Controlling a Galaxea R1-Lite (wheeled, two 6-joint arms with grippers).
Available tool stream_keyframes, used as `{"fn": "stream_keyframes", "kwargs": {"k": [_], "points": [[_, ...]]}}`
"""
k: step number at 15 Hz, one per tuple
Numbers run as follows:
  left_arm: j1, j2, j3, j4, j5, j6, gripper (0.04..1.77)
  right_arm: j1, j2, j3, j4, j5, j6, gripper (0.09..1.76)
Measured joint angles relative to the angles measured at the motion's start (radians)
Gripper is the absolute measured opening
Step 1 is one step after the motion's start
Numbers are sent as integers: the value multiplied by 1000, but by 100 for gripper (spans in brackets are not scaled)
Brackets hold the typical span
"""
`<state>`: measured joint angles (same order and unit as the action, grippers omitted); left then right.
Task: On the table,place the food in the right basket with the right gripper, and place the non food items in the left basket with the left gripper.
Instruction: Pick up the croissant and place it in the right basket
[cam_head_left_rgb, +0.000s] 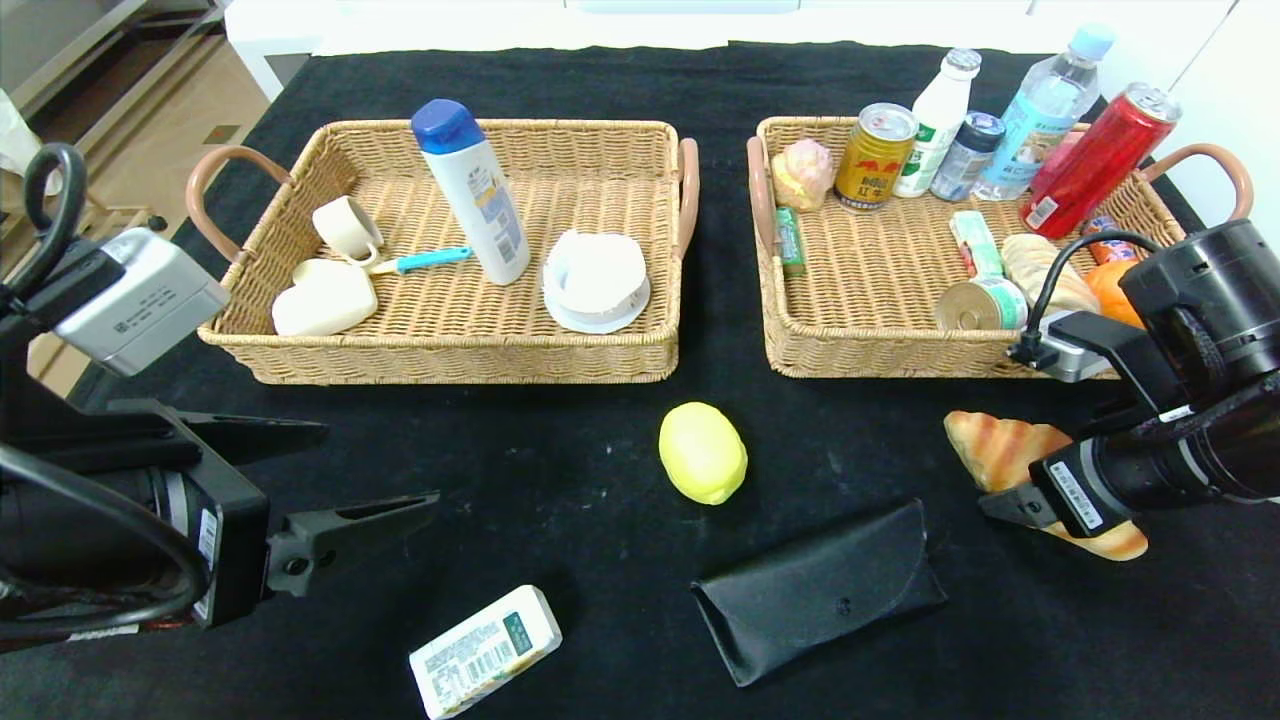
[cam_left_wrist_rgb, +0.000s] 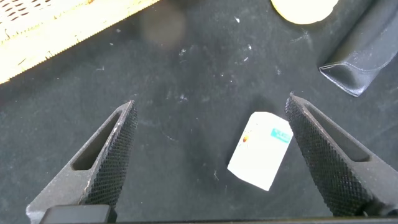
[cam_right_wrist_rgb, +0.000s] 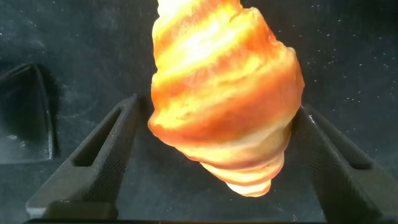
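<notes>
The croissant (cam_head_left_rgb: 1000, 445) (cam_right_wrist_rgb: 217, 106) lies on the black cloth in front of the right basket (cam_head_left_rgb: 860, 350). My right gripper (cam_head_left_rgb: 1010, 480) (cam_right_wrist_rgb: 217, 104) is open, with one finger on each side of the croissant and close to it. The lemon (cam_head_left_rgb: 702, 452) sits mid-table and the black glasses case (cam_head_left_rgb: 820, 590) lies nearer the front. The white carton (cam_head_left_rgb: 485, 650) (cam_left_wrist_rgb: 261, 149) lies at the front. My left gripper (cam_head_left_rgb: 380, 465) (cam_left_wrist_rgb: 211, 99) hangs open and empty above the cloth near it. The shampoo bottle (cam_head_left_rgb: 475, 195) stands in the left basket (cam_head_left_rgb: 450, 355).
The left basket also holds cups, a white dish and a small blue-handled tool. The right basket holds cans, bottles and packets, crowded at its back and right side. The table's far edge meets a white wall.
</notes>
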<state>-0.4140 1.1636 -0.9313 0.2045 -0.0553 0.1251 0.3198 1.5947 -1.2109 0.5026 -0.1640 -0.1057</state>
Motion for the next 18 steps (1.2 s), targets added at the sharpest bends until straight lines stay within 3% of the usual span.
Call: {"fn": "stream_keyframes", "kwargs": {"k": [3,7,18], "points": [[0,-1,0,0,0,0,172,-1,6,1,-3,-2,1,117],[0,-2,0,0,0,0,172,-1,9,6,-6,-2,1,89],[-1,-2,0,0,3,1,172,4,0,8,-4,11,3,83]]}}
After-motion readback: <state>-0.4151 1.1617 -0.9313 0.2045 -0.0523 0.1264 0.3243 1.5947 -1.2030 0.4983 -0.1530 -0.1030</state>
